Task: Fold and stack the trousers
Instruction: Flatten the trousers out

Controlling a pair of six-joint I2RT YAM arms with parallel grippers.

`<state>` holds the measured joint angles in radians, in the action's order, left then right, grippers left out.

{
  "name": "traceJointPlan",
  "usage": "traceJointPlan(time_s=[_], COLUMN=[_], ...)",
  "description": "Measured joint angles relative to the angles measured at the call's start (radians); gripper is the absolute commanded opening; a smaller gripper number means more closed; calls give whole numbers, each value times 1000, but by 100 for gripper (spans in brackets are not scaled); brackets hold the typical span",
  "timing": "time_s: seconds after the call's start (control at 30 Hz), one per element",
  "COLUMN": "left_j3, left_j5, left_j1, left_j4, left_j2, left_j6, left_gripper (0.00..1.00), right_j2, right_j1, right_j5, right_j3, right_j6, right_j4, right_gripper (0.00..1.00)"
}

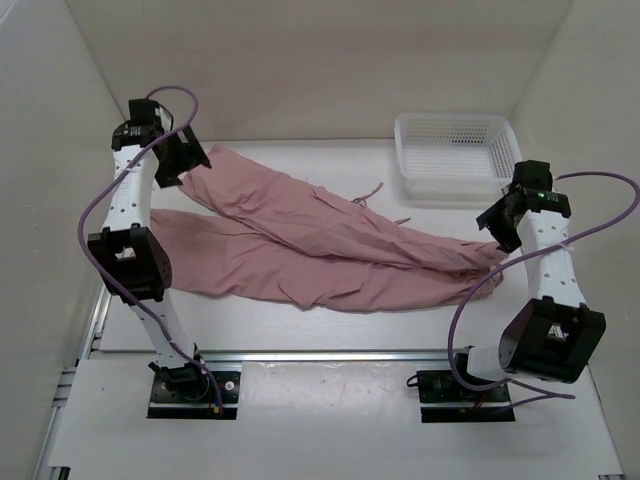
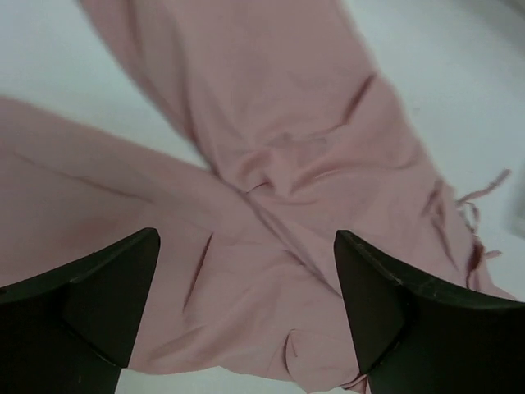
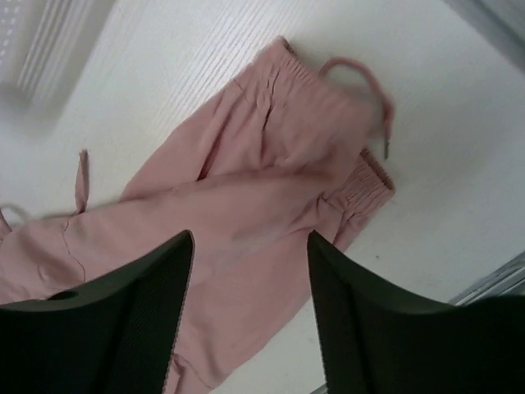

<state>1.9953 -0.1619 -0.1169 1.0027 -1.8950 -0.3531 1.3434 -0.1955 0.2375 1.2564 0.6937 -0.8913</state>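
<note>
While both arms hang over the cloth w/ nothing held, the step looks like setting up the first fold. At the far L, the left gripper (image 2: 246,236) hovers over the leg ends, fingers wide apart and empty. Best to come straight down and pinch both layers near a hem, not one loose ply, as the fabric looks thin and slippy.

The trousers (image 1: 330,250) lie flat on the table (image 1: 300,325). Their long axis runs L to R across it, tilted slightly from far-L to near-R. Legs point L, splayed in a V; the waistband (image 3: 369,176) points R. Closing that V first should give a neater fold.

At the R, the right gripper (image 3: 249,238) sits above the waistband end, fingers partly apart, clamped on nothing. Keep the drawstring cord (image 3: 361,78) out of the pinch. The basket (image 1: 455,150) stands just beyond, far-R.
</note>
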Motion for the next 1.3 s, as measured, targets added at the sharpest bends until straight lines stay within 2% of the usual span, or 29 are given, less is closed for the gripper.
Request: traceJointPlan(time_s=[0.07, 0.1, 0.13, 0.17, 0.27, 0.3, 0.4, 0.43, 0.5, 0.57, 0.6, 0.63, 0.7, 0.8, 0.9, 1.07, 1.17, 1.3], left_j3=[-61, -93, -116, -137, -156, -159, -195, -224, -294, -398, -452, -510, -614, -735, -800, -852, -903, -947], left_j5=[-6, -6, -3, -2, 5, 6, -3, -7, -11, -10, -13, -19, -31, -45, -45, -21, 2, 43], left_j1=[-27, -39, -48, -55, -59, -58, -57, -56, -50, -41, -33, -22, 3, 40, 68, 56, -12, -193], left_j4=[-2, 1, 13, 21, 32, 32, 12, 3, -3, -27, -31, -41, -51, -61, -73, -109, -128, -124], left_j2=[-41, -53, -61, -63, -45, -35, 15, 39, 83, 129, 148, 164, 184, 190, 190, 190, 204, 259], left_j6=[-7, -11, -14, -19, -25, -31, -34, -37, -42, -55, -59, -64, -79, -95, -107, -138, -166, -199], left_gripper=[88, 84, 76, 53, 19, 11, 11, 14, 32, 53, 78, 87, 94, 93, 93, 86, 79, 75], right_j2=[34, 38, 35, 27, -15, -31, -89, -113, -163, -204, -217, -228, -227, -206, -179, -89, -41, -54], right_j1=[0, 0, 0, 0, 0, 0, 0, 0, 0, -1, -1, -1, 0, 0, 0, 0, 0, 0], right_j5=[-18, -27, -33, -36, -37, -36, -31, -31, -46, -92, -122, -156, -215, -281, -309, -311, -293, -269], right_j3=[0, 0, 0, 0, 0, 0, -7, -17, -68, -145, -196, -262, -370, -469, -477, -477, -477, -482], right_j6=[-7, -10, -16, -21, -31, -35, -51, -53, -56, -53, -49, -49, -39, -38, -39, -26, -19, -19], right_j4=[5, 5, 5, 6, 6, 6, 6, 8, 19, 19, 24, 34, 32, 26, 47, 130, 153, 168], right_gripper=[76, 76, 76, 77, 72, 61, 34, 24, 24, 43, 50, 66, 74, 76, 76, 70, 70, 67])
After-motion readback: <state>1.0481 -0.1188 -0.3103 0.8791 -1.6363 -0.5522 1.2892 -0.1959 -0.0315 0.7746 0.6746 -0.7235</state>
